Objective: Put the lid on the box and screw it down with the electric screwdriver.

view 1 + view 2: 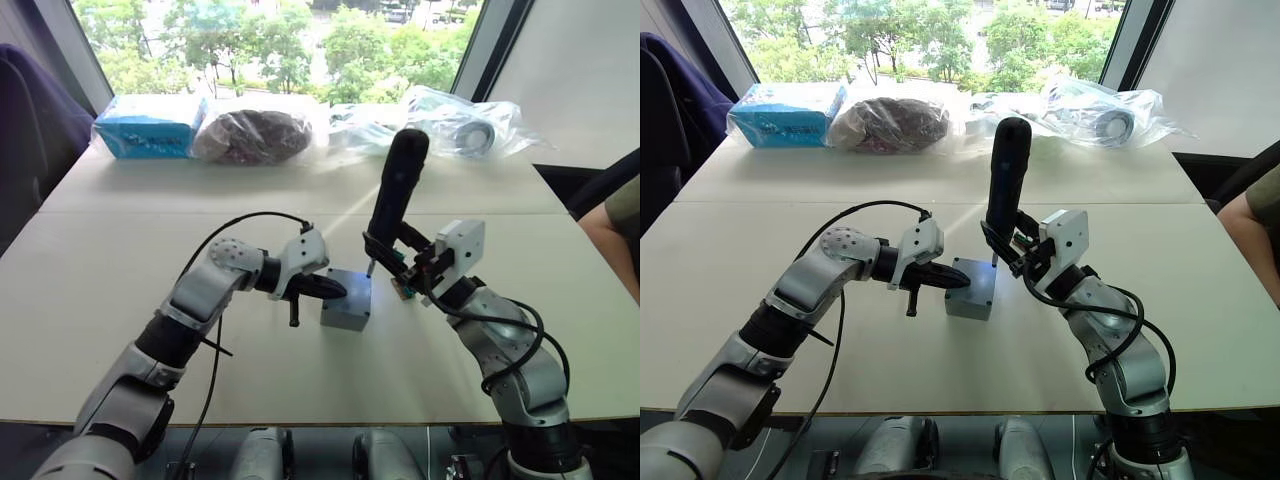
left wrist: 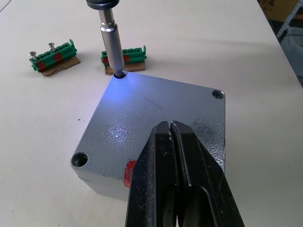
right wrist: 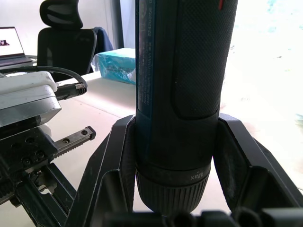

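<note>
**Screwdriver bit seated in a corner hole of the lidded box**

The pale bench (image 1: 120, 250) carries everything. Along its far edge, by the window, lie a blue packet (image 1: 150, 125), a dark bundle in a clear bag (image 1: 250, 135) and two further clear bags (image 1: 460, 120) with parts inside; all are well apart from the work. At the right edge of the head views a person's arm (image 1: 610, 235) reaches in beside the bench, clear of the robot. A black office chair (image 3: 64, 30) and a laptop (image 3: 12, 45) stand off to the robot's left.

Near the middle of the bench sits the box (image 1: 347, 300), with the lid (image 2: 156, 125) lying flat on top of it and lined up with its walls. A small red mark (image 2: 129, 171) shows on the lid's top, at the edge nearest the left wrist camera. Open screw holes are visible at two lid corners. Just beyond the box lie two small green terminal blocks (image 2: 53, 56) on brown card, one of them right behind the corner being worked.

The electric screwdriver (image 1: 398, 195) stands nearly upright, leaning slightly, its metal bit (image 2: 112, 45) set in the lid's far corner hole, where a bluish light falls on the lid.

The right pincer (image 3: 173, 156) is clamped on the screwdriver's lower body, one black finger on each side. The left pincer (image 2: 171, 130) has its two fingers pressed together, holding nothing, their tips over the middle of the lid; whether they touch it I cannot tell.
</note>
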